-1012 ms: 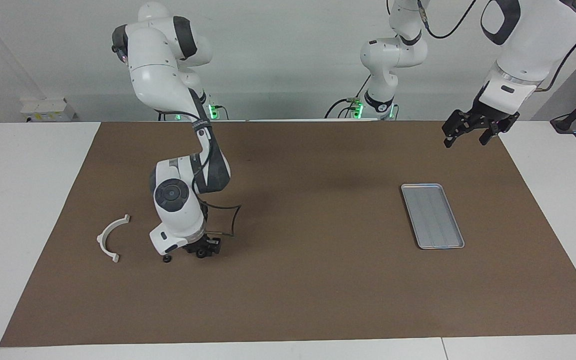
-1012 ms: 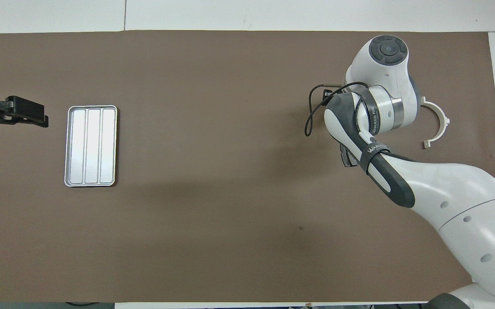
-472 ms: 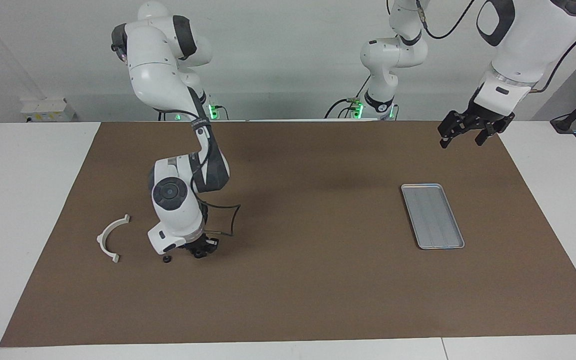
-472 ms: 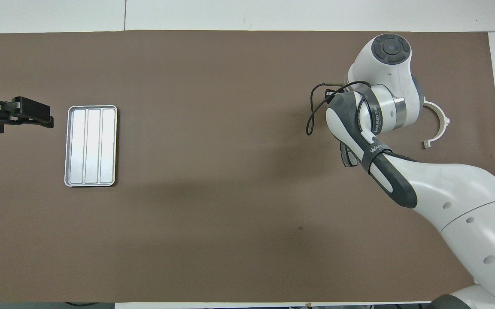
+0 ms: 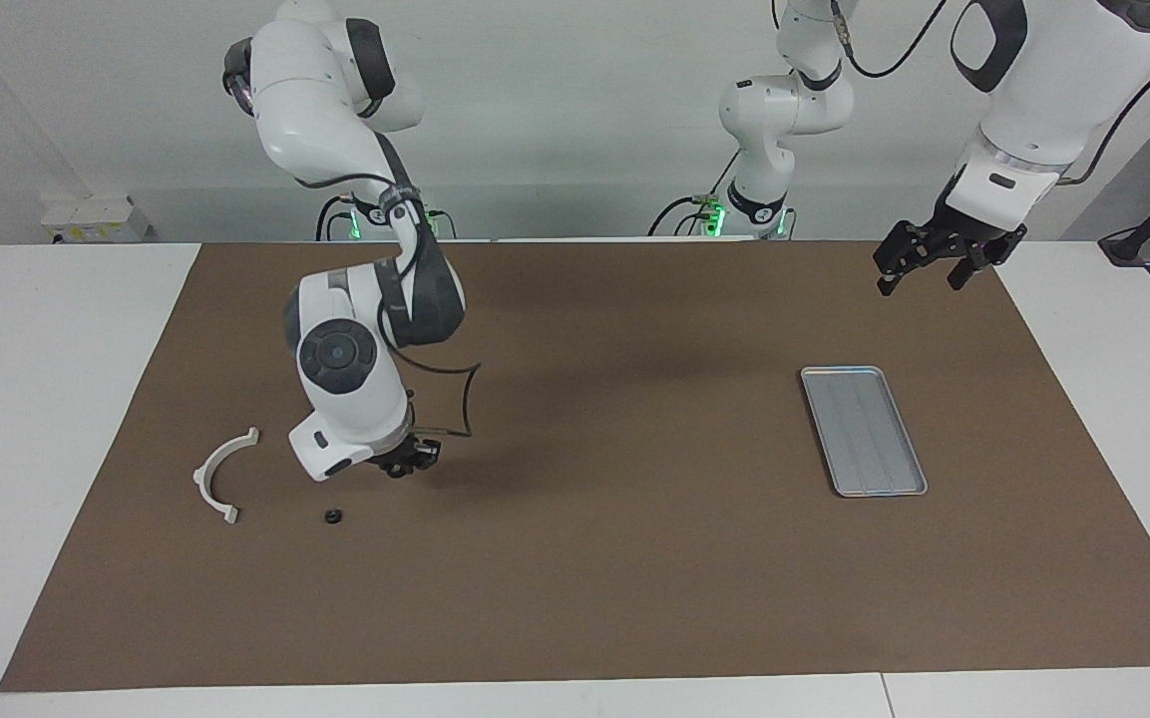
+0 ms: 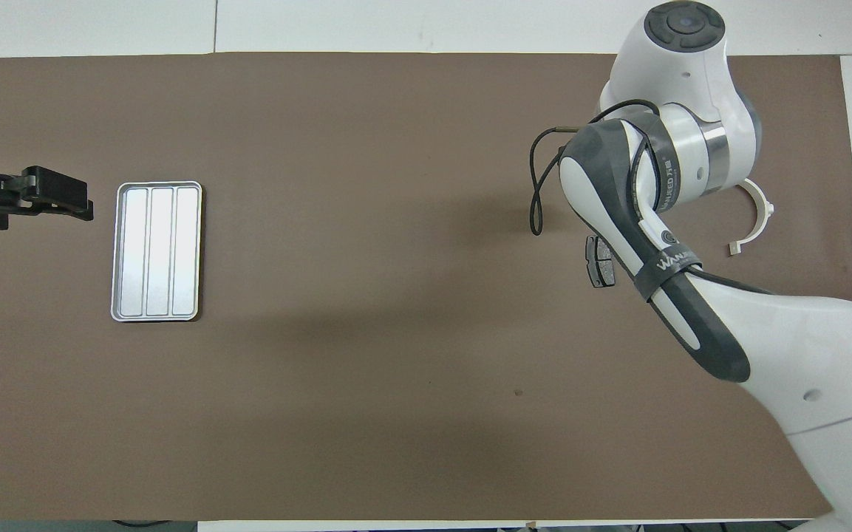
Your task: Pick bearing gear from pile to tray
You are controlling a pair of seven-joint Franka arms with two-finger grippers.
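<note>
Bearing gear (image 5: 333,517) on mat, just beside raised right hand (image 5: 407,463)

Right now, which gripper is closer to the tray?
Left. The left gripper hangs in the air beside the tray; the right gripper is over the pile at the right arm's end.

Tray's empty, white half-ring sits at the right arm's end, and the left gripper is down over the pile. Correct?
One error: the right gripper is the one over the pile, raised above the mat, per the facing view. The left gripper waits in the air at its own end. The tray is empty and the white half-ring is at the right arm's end.
</note>
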